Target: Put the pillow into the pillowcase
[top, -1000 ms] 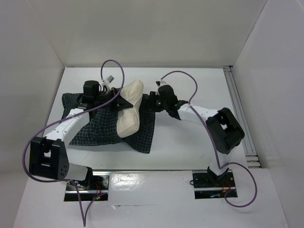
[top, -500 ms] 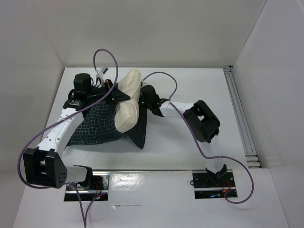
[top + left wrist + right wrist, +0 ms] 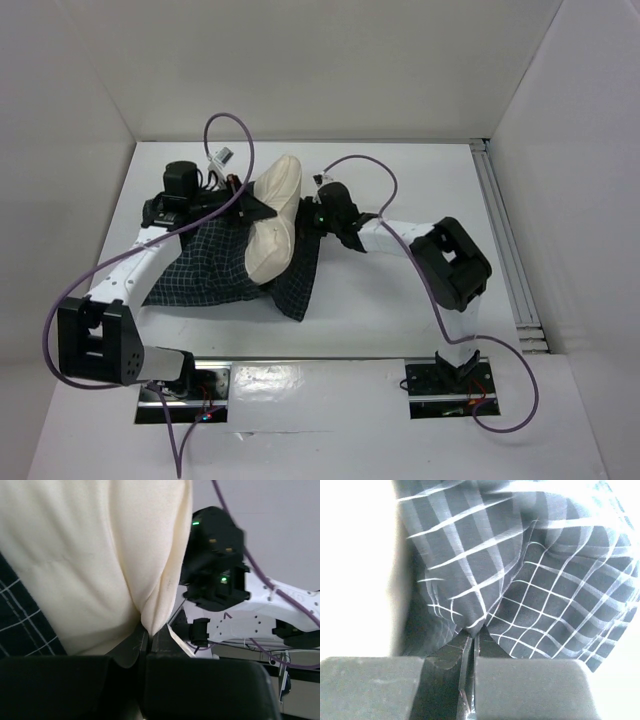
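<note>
pillow [image 3: 272, 225] on pillowcase [image 3: 205, 268], left gripper [image 3: 250, 208] at its left, right gripper [image 3: 306, 216] at its right

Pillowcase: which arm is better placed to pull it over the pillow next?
Right, probably. The right end effector is shut on a pillowcase fold, so it can tug the fabric along. The left end effector is pinched on the pillow itself and looks better kept steadying it.
</note>
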You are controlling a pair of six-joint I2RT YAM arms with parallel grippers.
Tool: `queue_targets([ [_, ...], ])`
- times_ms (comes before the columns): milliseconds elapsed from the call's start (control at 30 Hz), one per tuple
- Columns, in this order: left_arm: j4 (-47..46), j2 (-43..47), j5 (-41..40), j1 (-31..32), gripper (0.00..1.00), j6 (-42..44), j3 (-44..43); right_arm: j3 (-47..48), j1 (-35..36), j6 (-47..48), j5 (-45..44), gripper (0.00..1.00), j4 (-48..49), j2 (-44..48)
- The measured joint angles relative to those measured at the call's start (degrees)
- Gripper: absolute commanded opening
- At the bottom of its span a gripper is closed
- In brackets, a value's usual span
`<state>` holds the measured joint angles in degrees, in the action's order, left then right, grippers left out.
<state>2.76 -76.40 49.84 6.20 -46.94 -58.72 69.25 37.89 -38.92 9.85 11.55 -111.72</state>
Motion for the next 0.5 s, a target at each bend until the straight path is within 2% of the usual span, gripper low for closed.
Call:
queue_targets([
  [267,-1.86,-3.3,2.05,0.5,0.0,0.0,2.86,-7.96,-1.44,-0.07,11.23,0.0,5.84,8.7],
  [500,-3.85,-3.37,3.26,-0.13,0.0,0.26,2.86,-13.18,-7.15,1.55,12.85,0.0,4.61,14.43],
])
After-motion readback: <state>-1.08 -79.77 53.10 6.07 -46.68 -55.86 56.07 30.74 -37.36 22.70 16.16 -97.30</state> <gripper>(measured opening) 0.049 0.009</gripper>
